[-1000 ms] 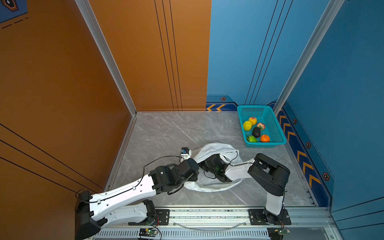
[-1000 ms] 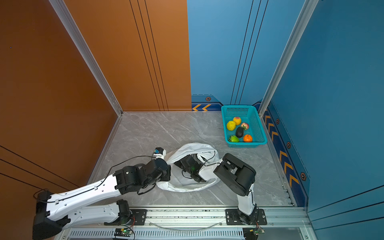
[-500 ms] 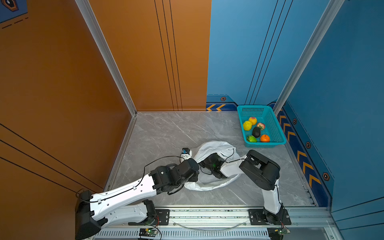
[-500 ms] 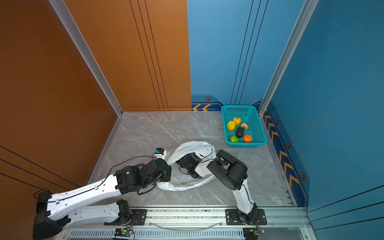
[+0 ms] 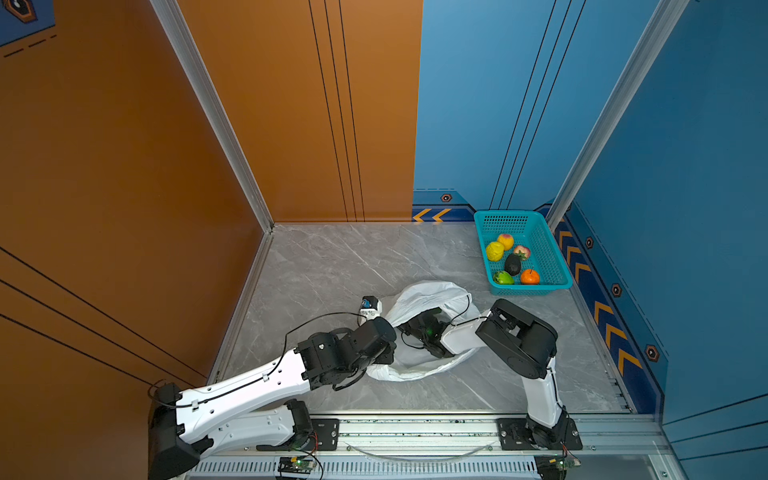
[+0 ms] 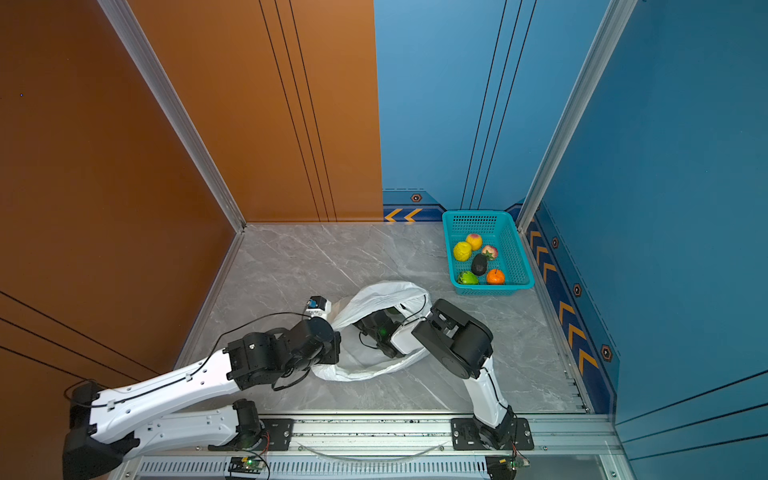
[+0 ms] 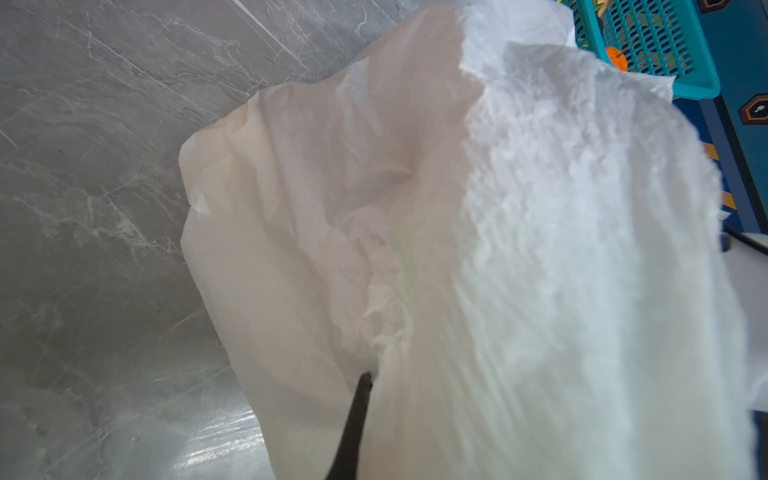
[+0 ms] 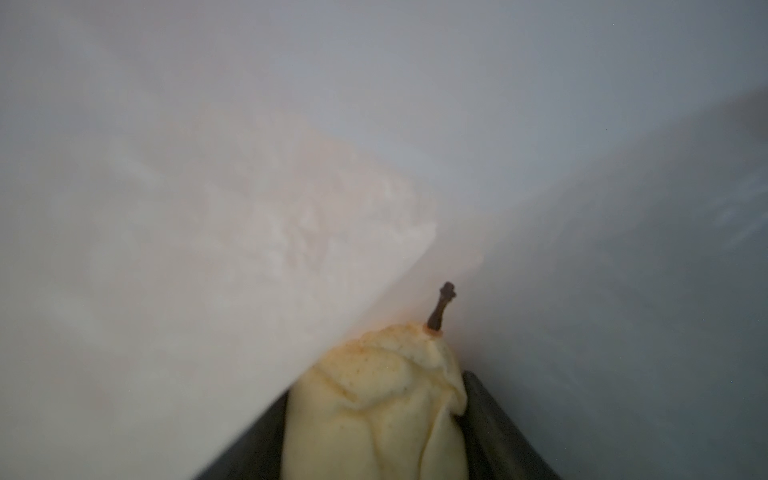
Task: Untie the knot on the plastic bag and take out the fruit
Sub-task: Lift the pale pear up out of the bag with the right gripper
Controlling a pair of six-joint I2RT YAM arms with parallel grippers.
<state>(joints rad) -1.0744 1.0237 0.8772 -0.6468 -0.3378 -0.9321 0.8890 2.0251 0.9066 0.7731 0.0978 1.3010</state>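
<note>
Dana: Since a second ago the right arm's elbow has swung in toward the plastic bag (image 5: 432,293), and its wrist sits deeper in the bag's mouth. What do both top views give?

Lee: Bag lying open on the grey table (image 5: 324,266), middle front. The right gripper (image 5: 409,328) reaches leftward into it, white forearm pointing left, black elbow bent behind it. The left arm stretches long and low from the rail; the left gripper (image 5: 387,355) meets the bag's near-left edge. Six other fruits (image 5: 512,264) lie in the teal basket (image 5: 534,290), well apart at the back right.

Dana: Left wrist view?

Lee: White plastic fans out from one dark fingertip (image 7: 360,395); that gripper is clamped tight on the bag's film. The teal basket's corner shows beyond the bag.

Dana: Right wrist view?

Lee: Inside the bag, a cream-white fruit (image 8: 374,407) with a brown stem sits between both dark fingers (image 8: 488,409), which press its sides: gripped. Plastic walls close all around.
</note>
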